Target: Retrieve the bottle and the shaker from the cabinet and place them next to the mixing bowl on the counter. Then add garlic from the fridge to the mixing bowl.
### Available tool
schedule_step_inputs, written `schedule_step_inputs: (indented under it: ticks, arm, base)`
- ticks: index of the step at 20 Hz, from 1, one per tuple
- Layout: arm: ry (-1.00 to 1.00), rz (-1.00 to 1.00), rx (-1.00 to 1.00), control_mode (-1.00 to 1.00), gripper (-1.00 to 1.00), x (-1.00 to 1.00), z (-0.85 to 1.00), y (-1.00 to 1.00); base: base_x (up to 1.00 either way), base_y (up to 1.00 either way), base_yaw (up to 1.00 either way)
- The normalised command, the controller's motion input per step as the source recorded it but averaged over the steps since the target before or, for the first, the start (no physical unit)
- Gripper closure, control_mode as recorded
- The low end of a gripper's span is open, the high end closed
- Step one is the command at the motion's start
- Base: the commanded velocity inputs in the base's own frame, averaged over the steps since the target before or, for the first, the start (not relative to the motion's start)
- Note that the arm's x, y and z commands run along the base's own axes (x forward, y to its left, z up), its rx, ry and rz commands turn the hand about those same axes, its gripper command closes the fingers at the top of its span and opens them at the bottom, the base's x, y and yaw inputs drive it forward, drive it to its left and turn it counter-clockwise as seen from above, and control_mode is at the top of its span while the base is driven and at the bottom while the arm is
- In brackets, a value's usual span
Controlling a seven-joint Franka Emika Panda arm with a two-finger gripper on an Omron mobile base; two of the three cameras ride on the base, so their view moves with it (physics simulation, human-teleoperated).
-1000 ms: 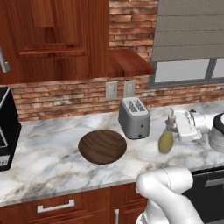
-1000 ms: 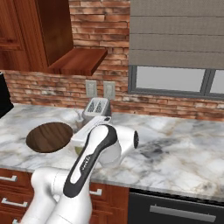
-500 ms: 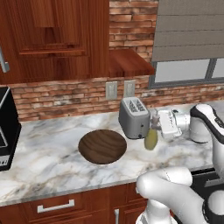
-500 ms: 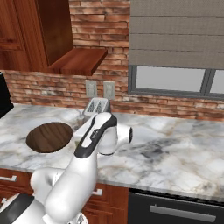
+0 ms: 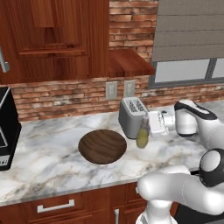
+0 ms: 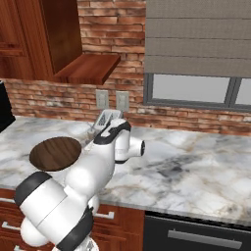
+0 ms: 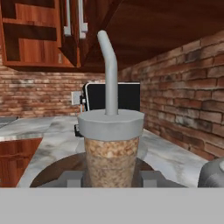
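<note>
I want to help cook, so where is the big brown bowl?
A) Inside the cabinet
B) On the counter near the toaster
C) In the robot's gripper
B: the mixing bowl lies flat on the marble counter, just left of the toaster.

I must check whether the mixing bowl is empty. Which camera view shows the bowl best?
The left base view: the mixing bowl lies whole and unblocked, seen from above. The right base view gives it at a flatter angle, beside the arm. The hand view gives what seems part of its rim, behind the held bottle.
</note>
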Motion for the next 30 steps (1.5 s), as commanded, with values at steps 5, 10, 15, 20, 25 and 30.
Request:
schedule_step_inputs:
  ticks: [5, 10, 15, 20, 25, 30]
  arm:
    - [0.00, 0.01, -0.07, -1.00, 1.00, 0.29, -0.31, 0.25]
    - [0.03, 0.00, -0.02, -1.00, 1.00, 0.07, -0.11, 0.12]
    - [0.06, 0.00, 0.00, -1.00, 1.00, 0.00, -0.13, 0.17]
    - [0.03, 0.00, 0.00, -1.00, 1.00, -0.01, -0.07, 0.04]
    - [0.00, -0.02, 0.01, -1.00, 1.00, -0.03, -0.24, 0.00]
    - [-0.01, -0.03, 0.05, -1.00, 1.00, -0.07, -0.35, 0.00]
  base:
    - [0.00, 0.00, 0.00]
    - [0.00, 0.00, 0.00]
    - [0.00, 0.00, 0.00]
    - [0.00, 0.00, 0.00]
    - [0.00, 0.00, 0.00]
    - [0.00, 0.00, 0.00]
